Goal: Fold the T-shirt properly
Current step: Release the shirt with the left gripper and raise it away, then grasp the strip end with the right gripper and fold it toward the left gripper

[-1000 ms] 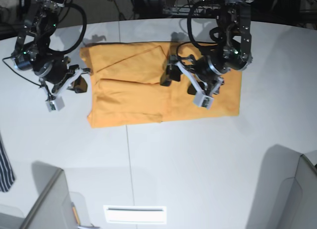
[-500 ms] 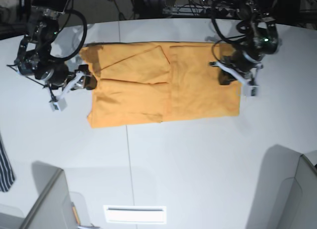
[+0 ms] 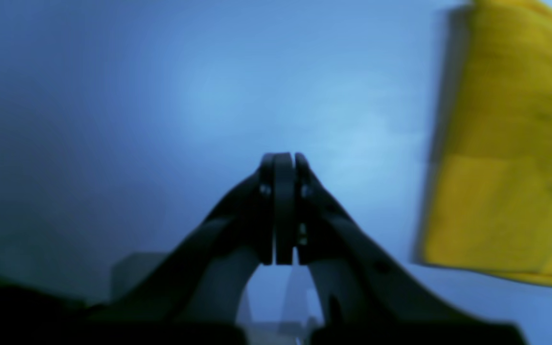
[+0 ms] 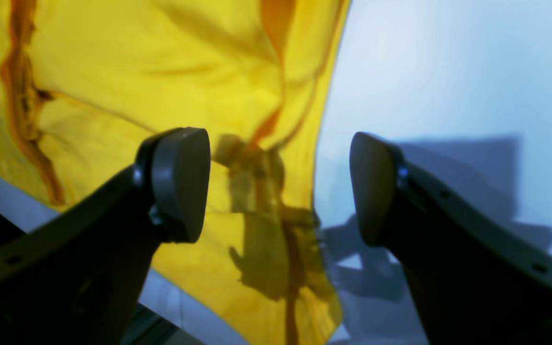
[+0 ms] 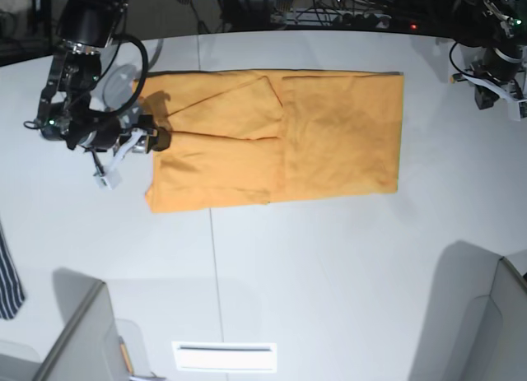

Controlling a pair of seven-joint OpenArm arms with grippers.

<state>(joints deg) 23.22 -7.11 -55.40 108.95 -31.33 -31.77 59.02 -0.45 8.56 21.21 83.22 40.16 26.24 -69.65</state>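
Two arms: you see both in the base view, one at each side of the white table [image 5: 329,266]
T-shirt [image 5: 280,142]: orange-yellow; lies flat on the table, folded into a rough rectangle
Right gripper [image 4: 278,187]: its jaws stand wide apart at the shirt's edge; one finger over cloth, the other over bare table; nothing held
Left gripper [image 3: 278,163]: pressed together, empty; over bare table well beside the shirt
Striped cloth [image 5: 8,274]: at the table's edge

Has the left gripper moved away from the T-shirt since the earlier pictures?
Yes. The left gripper has gone from above the T-shirt to the table's far right edge in the base view.
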